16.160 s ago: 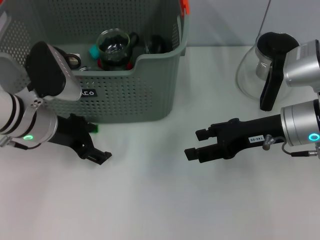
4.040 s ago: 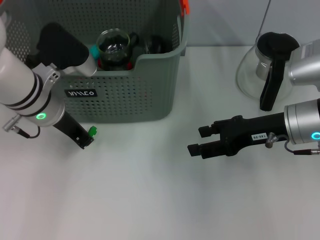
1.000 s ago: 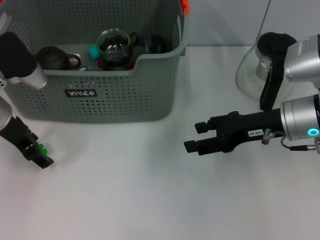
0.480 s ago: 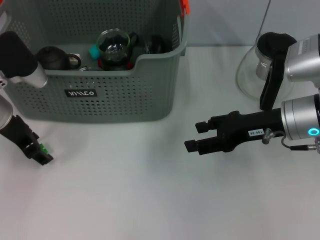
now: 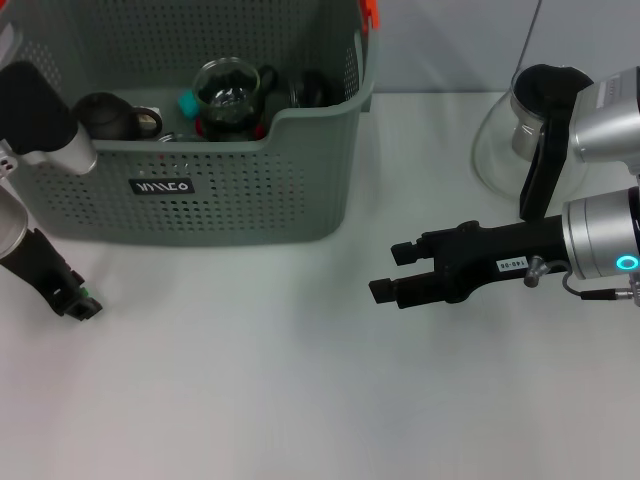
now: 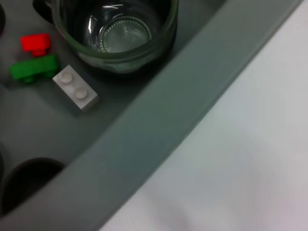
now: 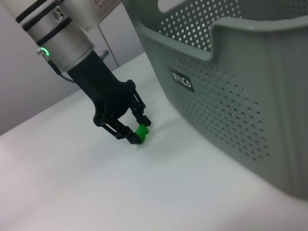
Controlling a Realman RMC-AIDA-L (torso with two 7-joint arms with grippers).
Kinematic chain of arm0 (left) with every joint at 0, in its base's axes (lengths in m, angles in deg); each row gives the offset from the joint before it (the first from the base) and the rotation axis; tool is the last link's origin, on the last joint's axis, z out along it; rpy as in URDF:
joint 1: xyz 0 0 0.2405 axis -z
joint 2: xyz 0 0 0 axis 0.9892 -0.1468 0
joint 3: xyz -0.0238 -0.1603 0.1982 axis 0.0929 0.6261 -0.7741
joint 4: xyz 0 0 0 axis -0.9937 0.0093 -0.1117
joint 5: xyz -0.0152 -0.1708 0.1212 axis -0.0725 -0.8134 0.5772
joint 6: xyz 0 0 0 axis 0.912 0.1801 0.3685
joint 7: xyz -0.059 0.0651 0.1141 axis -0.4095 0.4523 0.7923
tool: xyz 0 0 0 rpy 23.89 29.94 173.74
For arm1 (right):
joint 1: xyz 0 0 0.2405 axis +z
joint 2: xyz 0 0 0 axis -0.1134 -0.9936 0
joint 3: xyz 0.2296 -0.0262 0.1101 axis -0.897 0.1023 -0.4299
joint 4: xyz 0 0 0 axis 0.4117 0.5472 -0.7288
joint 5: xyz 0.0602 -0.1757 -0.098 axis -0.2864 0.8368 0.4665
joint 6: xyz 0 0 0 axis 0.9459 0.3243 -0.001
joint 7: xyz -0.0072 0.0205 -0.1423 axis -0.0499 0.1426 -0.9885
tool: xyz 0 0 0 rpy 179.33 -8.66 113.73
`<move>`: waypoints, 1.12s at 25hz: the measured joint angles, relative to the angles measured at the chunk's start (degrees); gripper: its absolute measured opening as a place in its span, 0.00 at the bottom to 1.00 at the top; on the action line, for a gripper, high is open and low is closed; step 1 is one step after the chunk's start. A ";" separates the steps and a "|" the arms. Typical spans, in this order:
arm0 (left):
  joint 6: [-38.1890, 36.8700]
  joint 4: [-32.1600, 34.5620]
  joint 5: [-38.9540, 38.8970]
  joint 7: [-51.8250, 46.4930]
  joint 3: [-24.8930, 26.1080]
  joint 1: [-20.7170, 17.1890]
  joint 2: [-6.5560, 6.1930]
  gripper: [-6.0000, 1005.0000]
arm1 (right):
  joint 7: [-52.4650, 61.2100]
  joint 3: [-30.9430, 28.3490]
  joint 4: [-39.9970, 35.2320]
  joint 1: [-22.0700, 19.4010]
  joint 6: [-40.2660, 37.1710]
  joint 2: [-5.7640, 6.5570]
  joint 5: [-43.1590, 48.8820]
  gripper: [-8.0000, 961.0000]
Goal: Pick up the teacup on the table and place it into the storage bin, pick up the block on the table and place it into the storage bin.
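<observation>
The left gripper (image 5: pixel 80 305) angles down near the table (image 5: pixel 300 400), fingers pinching a green block (image 7: pixel 141 131), seemingly just above the surface, beside the storage bin (image 5: pixel 250 190). The right gripper (image 5: pixel 392 272) hovers slanting down over the table, its 2 fingers spread.

1. Showing perforated matt grey-green plastic: storage bin (image 5: pixel 300 190).
2. Gleaming as clear, glossy glass: cup (image 6: pixel 115 33).
3. Looking smooth white and matt: table (image 5: pixel 300 400).
4. Appearing as glossy green plastic: block (image 7: pixel 141 132).
</observation>
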 joint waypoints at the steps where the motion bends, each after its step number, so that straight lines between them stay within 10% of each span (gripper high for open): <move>1: -0.11 0.05 0.00 -0.01 -0.04 0.00 0.00 0.45 | 0.00 0.00 0.00 0.00 0.02 0.00 0.00 0.82; 10: -8.21 5.41 -0.11 -1.90 1.73 -0.28 0.30 0.42 | -0.05 0.00 -0.30 -0.02 -0.19 0.09 0.01 0.82; 18: -30.67 13.66 -13.57 1.45 18.19 2.11 2.20 0.46 | -0.51 0.00 -0.56 0.04 -0.36 0.31 0.01 0.82; 24: -35.24 10.96 -33.41 2.17 31.46 4.32 -1.58 0.49 | -1.05 0.00 -0.17 -0.27 -1.01 0.36 0.00 0.82; 28: -25.21 9.19 -38.00 1.65 35.54 3.93 -4.78 0.51 | -1.13 0.00 -0.12 -0.52 -1.57 0.42 0.00 0.82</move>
